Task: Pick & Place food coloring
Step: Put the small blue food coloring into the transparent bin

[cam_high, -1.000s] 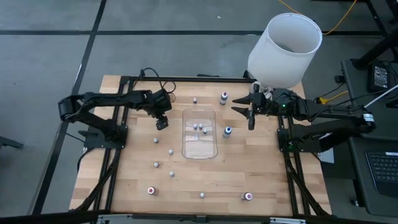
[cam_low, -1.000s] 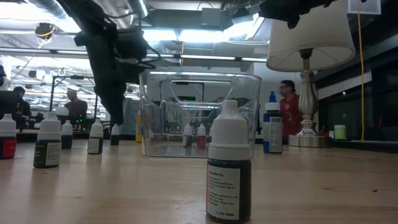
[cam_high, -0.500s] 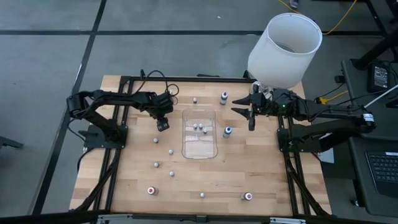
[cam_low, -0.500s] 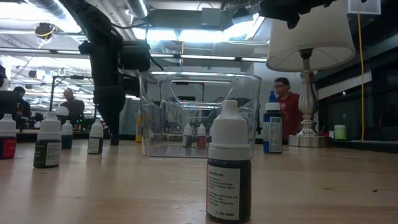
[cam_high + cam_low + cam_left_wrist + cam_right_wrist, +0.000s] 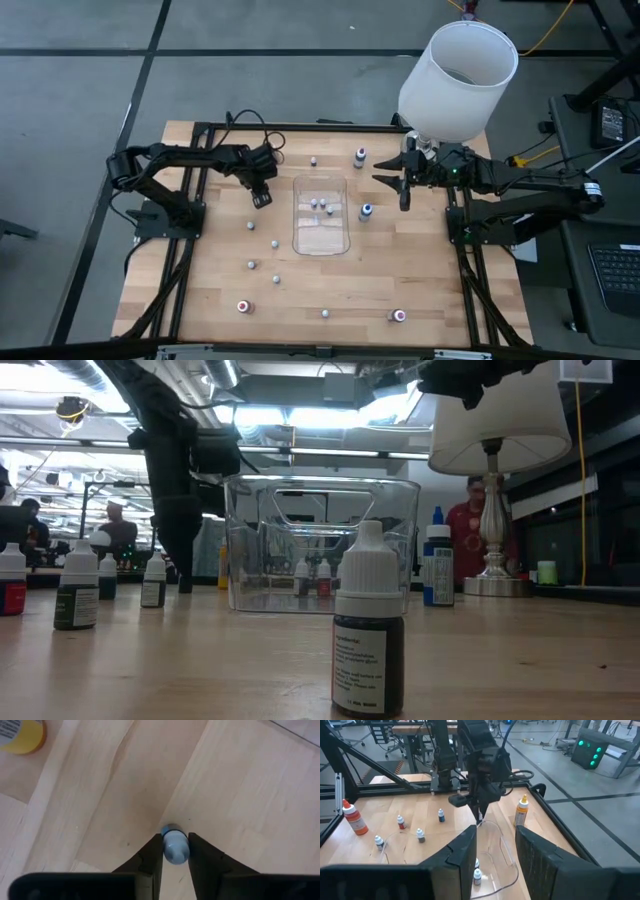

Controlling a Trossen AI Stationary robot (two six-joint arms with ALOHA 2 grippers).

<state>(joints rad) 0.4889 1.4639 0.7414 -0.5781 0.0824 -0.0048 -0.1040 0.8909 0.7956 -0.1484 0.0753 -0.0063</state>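
A: Lampshade (image 5: 458, 78), one, standing behind the right gripper (image 5: 403, 186); it plays no part in the job. Clear tray (image 5: 321, 214), one, between the two grippers, likely the drop spot.

B: The arms?

A: Right gripper hangs above the surface beside the tray, fingers apart, grasping nothing, waiting. Left gripper (image 5: 175, 851) is down at the surface, fingers clenched on the cap of one food coloring bottle (image 5: 174, 843), upright between the tips.

B: Bottle count?

A: Three or four inside the tray, roughly ten loose on the surface (image 5: 300, 290), scattered well apart; exact number hard to tell.
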